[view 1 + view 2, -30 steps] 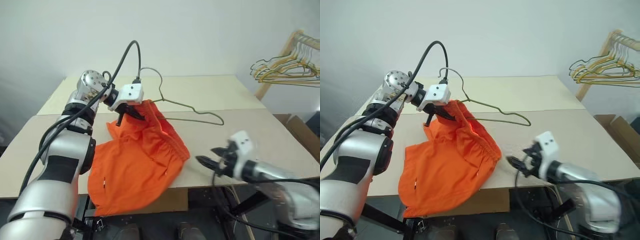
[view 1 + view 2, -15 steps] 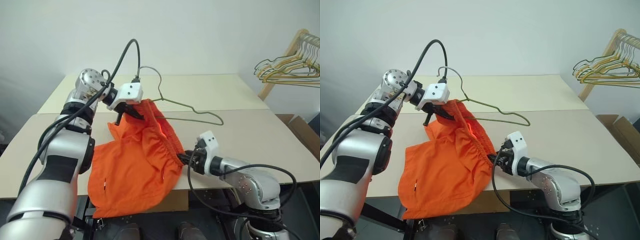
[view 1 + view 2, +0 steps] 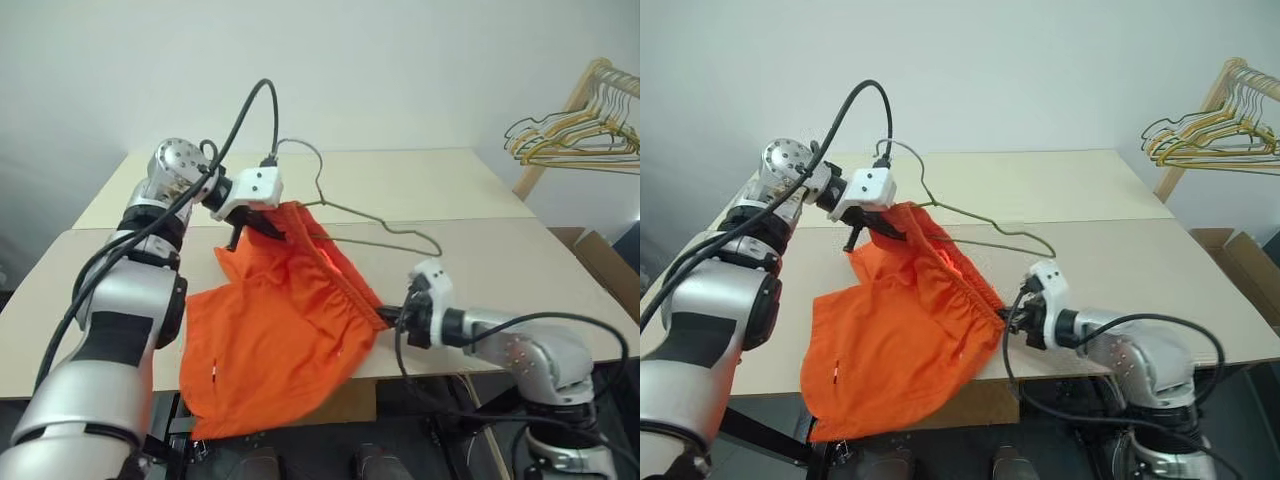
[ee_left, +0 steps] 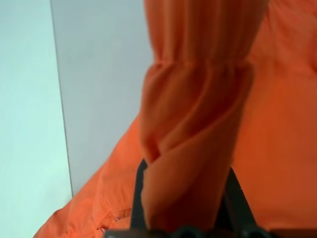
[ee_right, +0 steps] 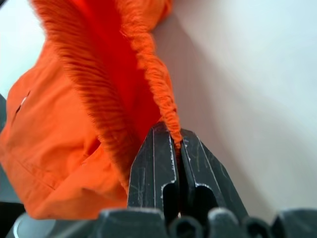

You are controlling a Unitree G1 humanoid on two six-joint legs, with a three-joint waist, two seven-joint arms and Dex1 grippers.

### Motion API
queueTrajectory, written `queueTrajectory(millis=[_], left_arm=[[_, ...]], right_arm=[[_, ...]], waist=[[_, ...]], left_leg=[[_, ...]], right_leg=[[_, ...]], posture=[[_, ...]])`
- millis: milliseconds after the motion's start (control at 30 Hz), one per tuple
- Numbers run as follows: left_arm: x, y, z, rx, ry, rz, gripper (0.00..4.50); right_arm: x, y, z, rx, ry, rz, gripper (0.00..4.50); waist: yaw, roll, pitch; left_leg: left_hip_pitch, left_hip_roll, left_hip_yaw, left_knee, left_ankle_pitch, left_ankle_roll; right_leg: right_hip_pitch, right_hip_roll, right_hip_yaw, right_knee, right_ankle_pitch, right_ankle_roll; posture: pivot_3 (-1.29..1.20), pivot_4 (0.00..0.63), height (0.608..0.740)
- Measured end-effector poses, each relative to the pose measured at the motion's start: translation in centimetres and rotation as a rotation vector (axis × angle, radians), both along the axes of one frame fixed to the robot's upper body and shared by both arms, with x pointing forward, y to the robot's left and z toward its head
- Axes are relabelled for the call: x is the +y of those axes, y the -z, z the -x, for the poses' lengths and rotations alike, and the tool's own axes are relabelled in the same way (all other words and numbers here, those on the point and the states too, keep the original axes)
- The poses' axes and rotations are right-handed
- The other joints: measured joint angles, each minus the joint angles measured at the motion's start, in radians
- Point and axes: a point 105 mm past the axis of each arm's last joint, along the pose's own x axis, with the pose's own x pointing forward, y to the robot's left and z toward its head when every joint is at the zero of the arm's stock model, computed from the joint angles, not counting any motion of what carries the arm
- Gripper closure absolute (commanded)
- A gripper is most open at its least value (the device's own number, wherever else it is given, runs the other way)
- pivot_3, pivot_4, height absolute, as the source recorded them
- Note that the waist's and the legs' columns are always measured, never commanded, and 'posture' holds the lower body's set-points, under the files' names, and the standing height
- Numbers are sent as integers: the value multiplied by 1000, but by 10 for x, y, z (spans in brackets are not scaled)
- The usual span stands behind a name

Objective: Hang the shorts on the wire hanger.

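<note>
The orange shorts [image 3: 290,320] lie spread across the table's front, their lower part hanging over the edge. My left gripper [image 3: 262,222] is shut on the far end of the gathered waistband and holds it lifted. My right gripper [image 3: 392,318] is shut on the near end of the waistband [image 5: 166,116], its two fingers [image 5: 153,163] pinching the elastic edge. The wire hanger [image 3: 385,222] lies just behind the shorts, its hook [image 3: 300,150] rising behind my left hand and part of its wire passing into the waist opening.
The light tabletop [image 3: 480,250] has a seam across its middle. A wooden rack [image 3: 580,100] with several gold and pale hangers stands at the right. A cardboard box [image 3: 600,265] sits on the floor beside the table's right edge.
My right gripper came in from the right with open fingers, closed on the near end of the waistband and drew it slightly right. My left gripper kept its grip in place.
</note>
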Motion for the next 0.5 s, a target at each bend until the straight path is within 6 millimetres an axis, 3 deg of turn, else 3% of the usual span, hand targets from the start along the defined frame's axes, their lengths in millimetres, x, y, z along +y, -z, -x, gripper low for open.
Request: queueTrajectory(millis=[100, 200, 500], left_arm=[[13, 10, 4, -19, 31, -84, 4500], [16, 17, 7, -21, 53, -113, 4500], [14, 21, 0, -72, 23, -153, 4500]], right_arm=[[-26, -17, -1, 8, -19, 50, 4458], [-39, -35, 0, -5, -61, 87, 4458], [-45, -54, 2, -16, -181, 150, 4458]], waist=[[1, 0, 0], [4, 0, 0], [11, 0, 0]], left_leg=[[0, 0, 0, 0, 0, 0], [0, 0, 0, 0, 0, 0], [0, 1, 1, 1, 0, 0]], right_leg=[[0, 0, 0, 0, 0, -1], [0, 0, 0, 0, -1, 1], [-1, 0, 0, 0, -1, 1]], posture=[[64, 0, 740], [67, 0, 740], [62, 0, 740]])
